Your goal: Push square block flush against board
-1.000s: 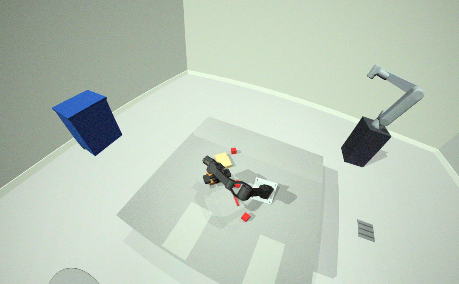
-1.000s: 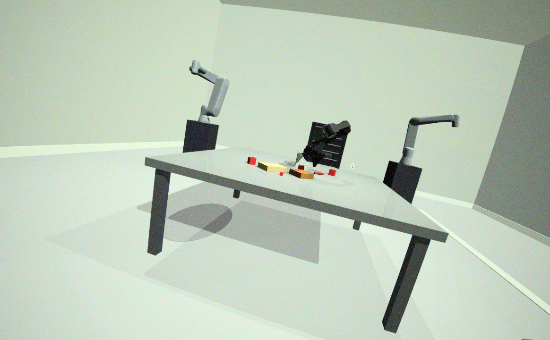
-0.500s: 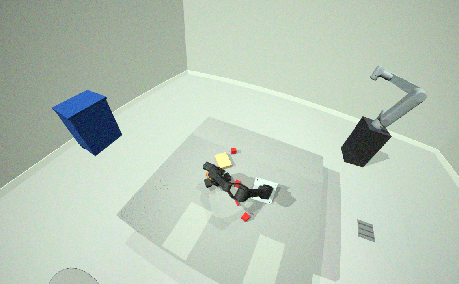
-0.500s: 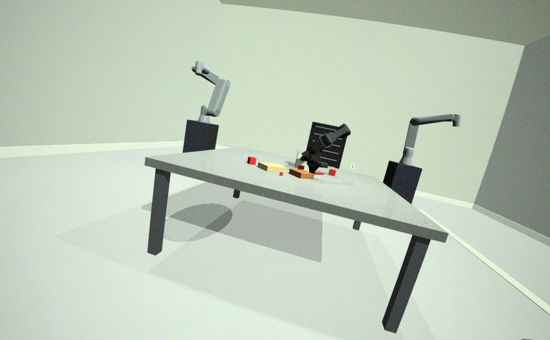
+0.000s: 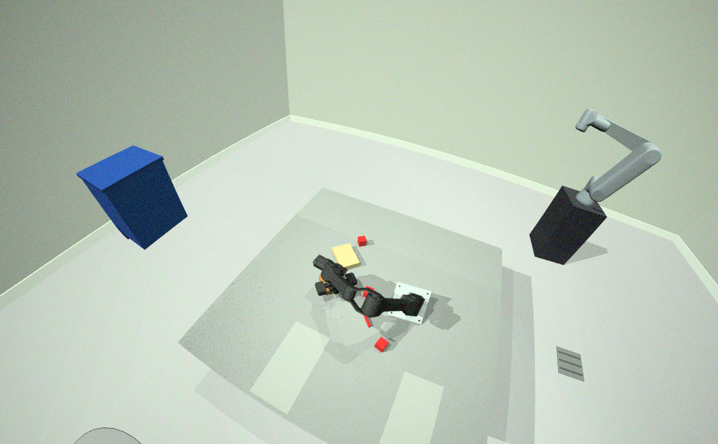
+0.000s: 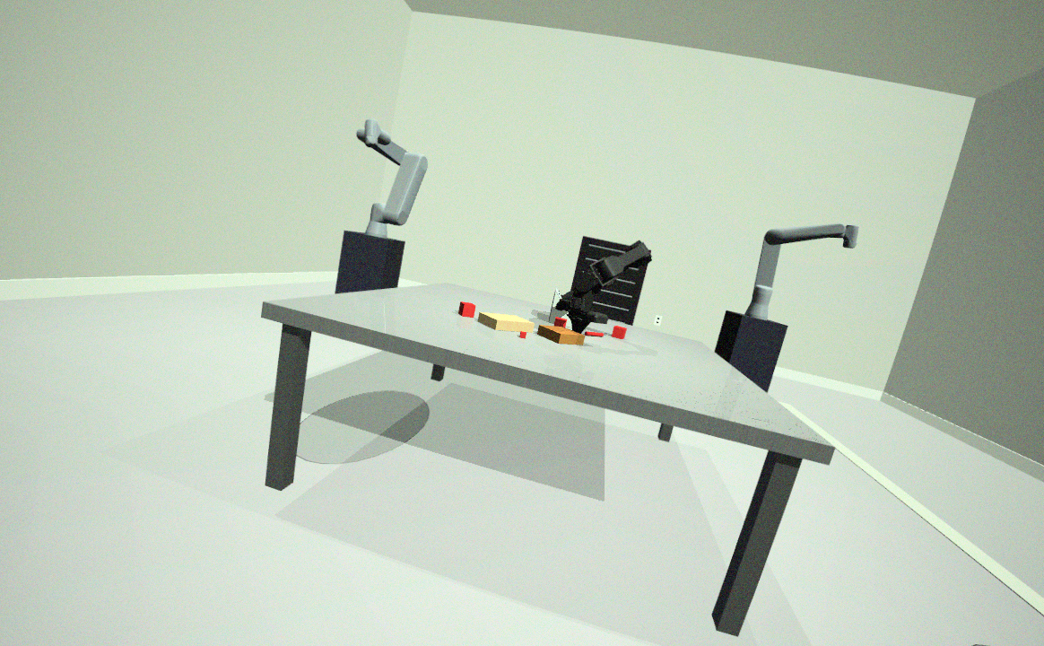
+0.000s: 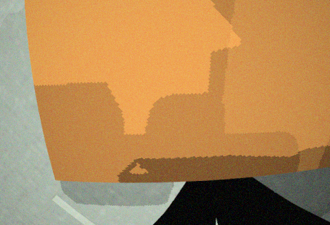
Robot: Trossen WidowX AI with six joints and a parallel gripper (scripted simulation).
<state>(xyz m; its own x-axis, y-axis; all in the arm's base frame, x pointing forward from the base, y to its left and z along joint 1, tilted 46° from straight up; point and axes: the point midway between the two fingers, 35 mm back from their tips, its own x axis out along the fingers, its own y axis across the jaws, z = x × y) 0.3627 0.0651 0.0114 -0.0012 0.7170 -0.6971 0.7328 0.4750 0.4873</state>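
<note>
A pale yellow flat piece (image 5: 345,254) (image 6: 504,322) lies on the table. An orange-brown flat piece (image 6: 560,333) (image 7: 120,46) lies apart from it, to its right in the exterior view, and fills most of the wrist view. I cannot tell for certain which is the block and which the board. In the top view the arm hides most of the orange piece. My gripper (image 6: 579,330) (image 7: 211,168) is shut and empty, low at the near edge of the orange piece in the wrist view. That edge hides the fingertips, so contact is unclear.
On the grey table (image 5: 229,325) (image 6: 654,381), red cubes (image 5: 361,240) (image 5: 380,344) (image 6: 467,309) (image 6: 619,331) lie on both sides. A red block (image 5: 372,288) and a thin red bar (image 6: 594,334) lie near the arm. A tiny red cube (image 6: 522,334) lies beside the yellow piece.
</note>
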